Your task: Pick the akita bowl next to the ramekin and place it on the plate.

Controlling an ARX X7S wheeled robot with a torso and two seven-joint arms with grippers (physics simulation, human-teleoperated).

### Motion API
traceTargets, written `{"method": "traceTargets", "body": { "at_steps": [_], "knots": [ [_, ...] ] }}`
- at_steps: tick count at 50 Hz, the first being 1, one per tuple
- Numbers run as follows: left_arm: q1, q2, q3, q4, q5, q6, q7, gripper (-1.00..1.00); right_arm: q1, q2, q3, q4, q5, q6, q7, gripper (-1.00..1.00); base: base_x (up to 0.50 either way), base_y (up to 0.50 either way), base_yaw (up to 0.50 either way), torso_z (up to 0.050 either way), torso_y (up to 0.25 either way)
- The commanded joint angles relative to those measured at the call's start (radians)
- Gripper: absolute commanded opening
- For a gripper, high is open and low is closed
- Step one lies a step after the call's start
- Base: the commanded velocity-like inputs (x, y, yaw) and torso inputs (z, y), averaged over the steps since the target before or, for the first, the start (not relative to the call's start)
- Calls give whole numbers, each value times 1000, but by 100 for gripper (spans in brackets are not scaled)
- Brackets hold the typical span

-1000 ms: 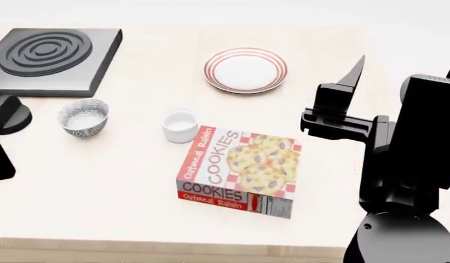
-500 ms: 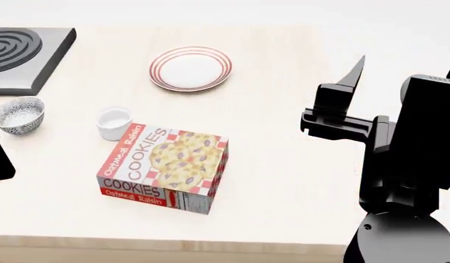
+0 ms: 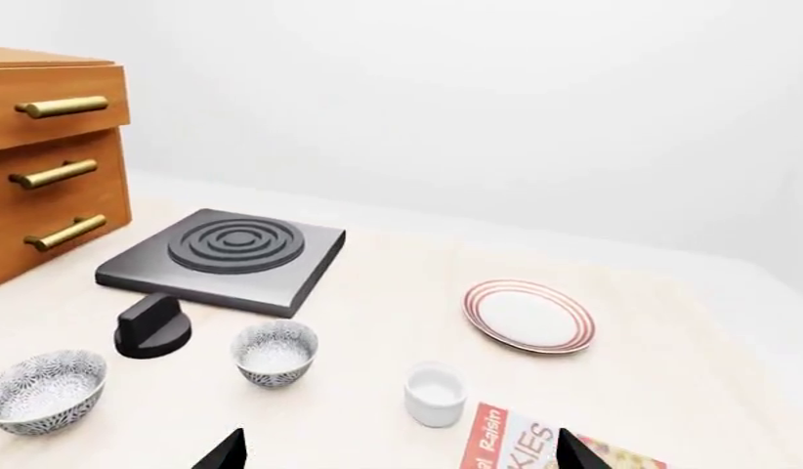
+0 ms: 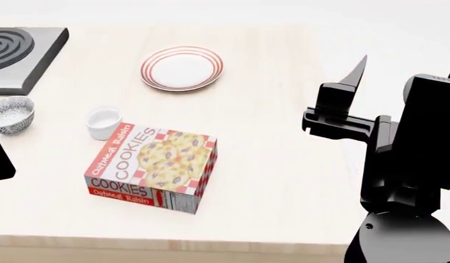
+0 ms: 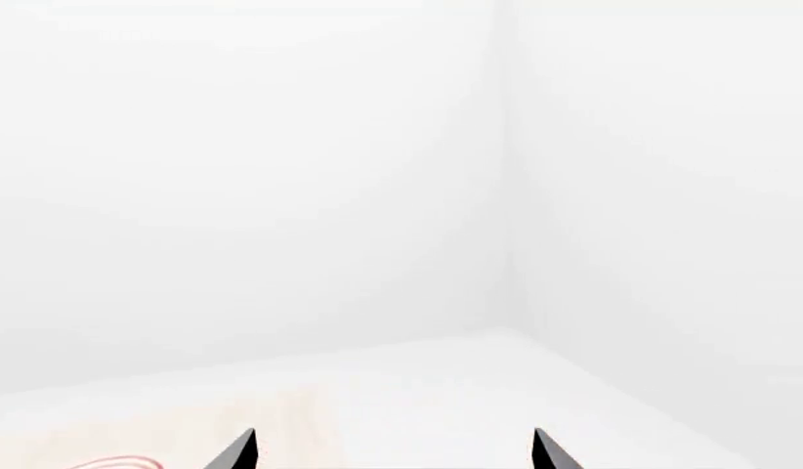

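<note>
The akita bowl (image 3: 274, 353) (image 4: 11, 114), grey-and-white patterned, stands upright beside the small white ramekin (image 3: 436, 393) (image 4: 103, 122). The red-ringed white plate (image 3: 528, 316) (image 4: 182, 68) lies farther back on the table. My left gripper (image 3: 399, 459) is open and empty, held above the table short of the ramekin. My right gripper (image 4: 404, 71) (image 5: 394, 454) is open and empty, raised off the table's right side, far from the bowl. Only a sliver of the plate's rim (image 5: 115, 461) shows in the right wrist view.
A cookies box (image 4: 152, 167) (image 3: 532, 449) lies right beside the ramekin. A second patterned bowl (image 3: 43, 391), a black knob (image 3: 151, 325) and a black hob (image 3: 226, 256) (image 4: 21, 52) sit to the left. A wooden drawer unit (image 3: 50, 166) stands at the far left.
In the head view the table's things have slid to the left, so the view has turned or shifted right. Both arms keep their place in the view.
</note>
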Motion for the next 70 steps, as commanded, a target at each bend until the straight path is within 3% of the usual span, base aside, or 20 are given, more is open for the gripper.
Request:
{"method": "traceTargets", "body": {
  "at_steps": [1,70],
  "knots": [
    [-24,17,-32,-4,-24,-16,-7,100,-6,-20,26,-3,-14,4,-17,100,137,0,0,0,0],
    [22,-12,10,-6,-6,66,7,100,-3,-5,21,-6,15,5,6,100,224,0,0,0,0]
  ]
}}
